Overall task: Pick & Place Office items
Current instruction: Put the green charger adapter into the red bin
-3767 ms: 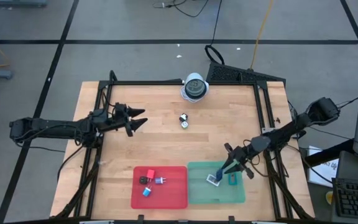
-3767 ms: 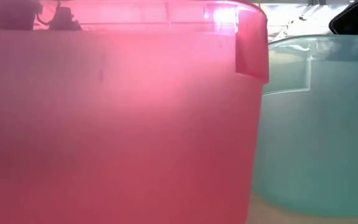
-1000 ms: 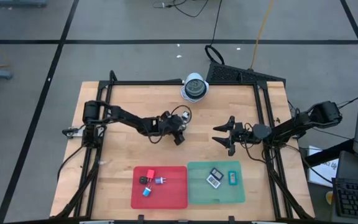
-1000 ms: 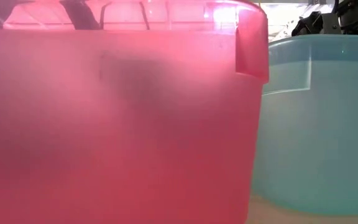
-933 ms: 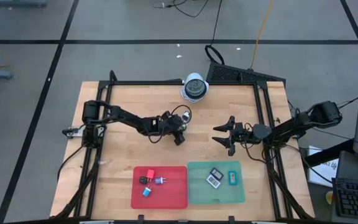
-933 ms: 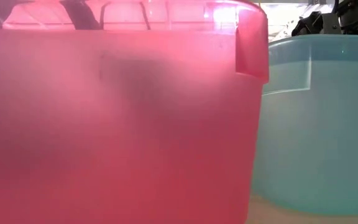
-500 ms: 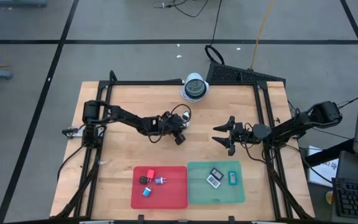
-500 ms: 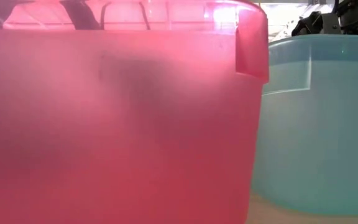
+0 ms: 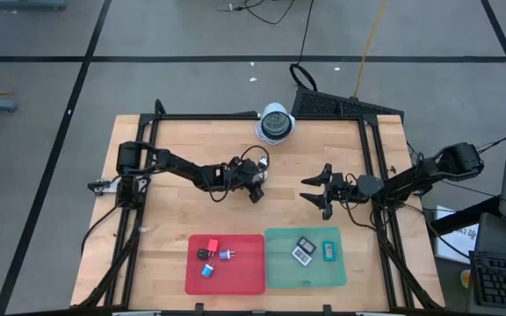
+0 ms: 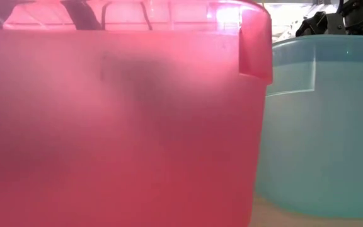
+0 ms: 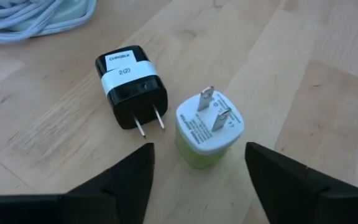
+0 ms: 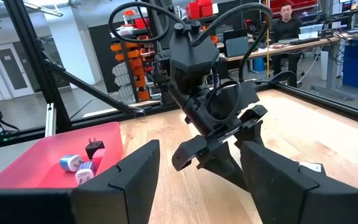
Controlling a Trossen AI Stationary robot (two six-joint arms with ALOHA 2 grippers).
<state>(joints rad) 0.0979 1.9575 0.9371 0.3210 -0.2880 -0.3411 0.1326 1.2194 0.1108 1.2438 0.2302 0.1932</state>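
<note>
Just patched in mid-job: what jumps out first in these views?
The left gripper, fingers open, hovers mid-table over two wall chargers lying side by side: a black charger and a white-and-green charger. The right gripper waits open nearby, and the red tray and green tray already hold small items.

Robotics lab: parts shelves (image 12: 132, 46), workbenches (image 12: 291, 48)

Table (image 9: 191, 219) under me: pale wood planks, matt, visible grain. Black charger (image 11: 131, 87): smooth plastic, slight sheen, white paper-like label round it, 2 bare metal prongs. White-and-green charger (image 11: 209, 127): glossy plastic, metal prongs w/ printed face. My left gripper (image 11: 197, 163) fingers (image 11: 132, 177): matt black plastic. Red tray (image 9: 225, 264) & green tray (image 9: 306, 258): translucent, smooth plastic, glossy rims in low view. Frame rails (image 9: 372, 149): black metal, matt.
</note>
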